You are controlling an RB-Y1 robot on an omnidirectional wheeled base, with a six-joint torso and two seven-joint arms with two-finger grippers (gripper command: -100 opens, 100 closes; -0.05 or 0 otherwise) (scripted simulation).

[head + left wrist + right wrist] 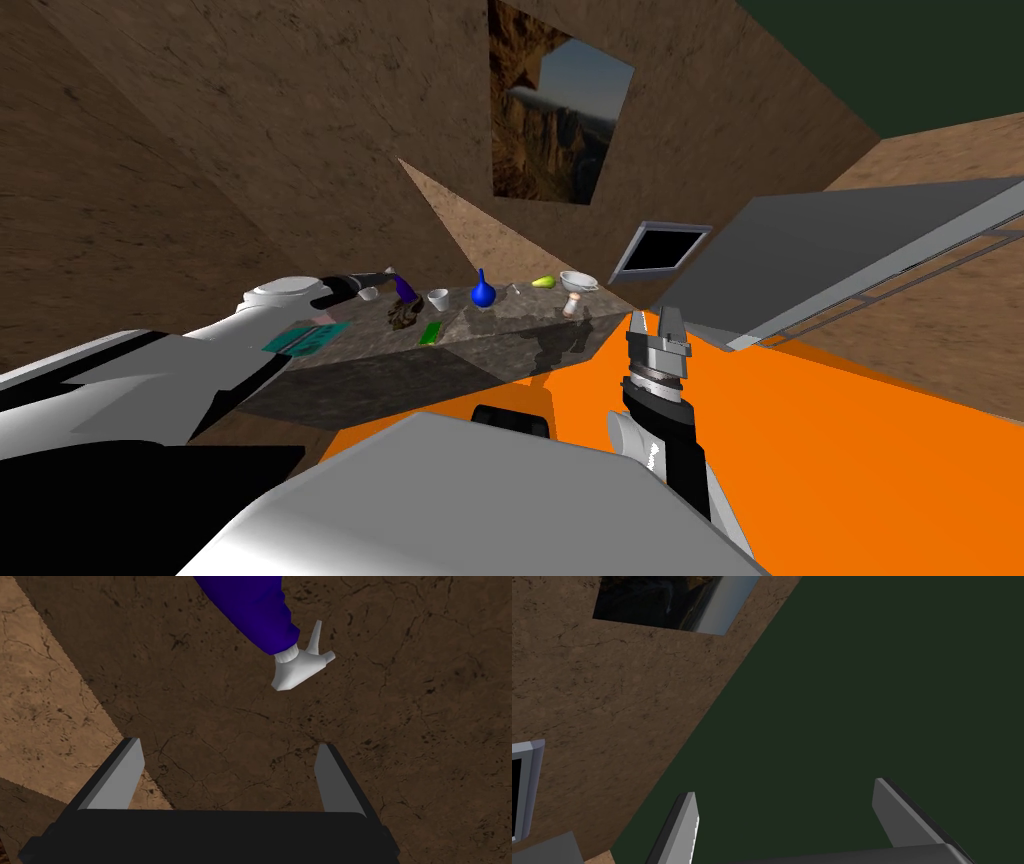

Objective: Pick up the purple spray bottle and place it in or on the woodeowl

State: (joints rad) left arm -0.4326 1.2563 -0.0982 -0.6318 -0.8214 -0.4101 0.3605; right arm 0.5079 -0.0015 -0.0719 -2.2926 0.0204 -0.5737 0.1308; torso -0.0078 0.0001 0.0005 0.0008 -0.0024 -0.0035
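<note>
Left pincer (227,743) wide, purple spray bottle (250,611) clear beyond its tips, right pincer (784,787) wide

The tabletop (520,320) is mottled grey stone. Taking the blue vase (483,291) as centre:
- **9 o'clock:** a white cup (438,298) just beside it. Farther out stands the purple bottle (403,288), with a dark bowl (403,315) below it, then a small cup (368,293).
- **8 o'clock:** a green slab (431,332) and, well beyond, a teal book (305,337).
- **3 o'clock:** a pear (543,282), then a white bowl (578,281).
- **4 o'clock:** a shaker (572,305).
</note>
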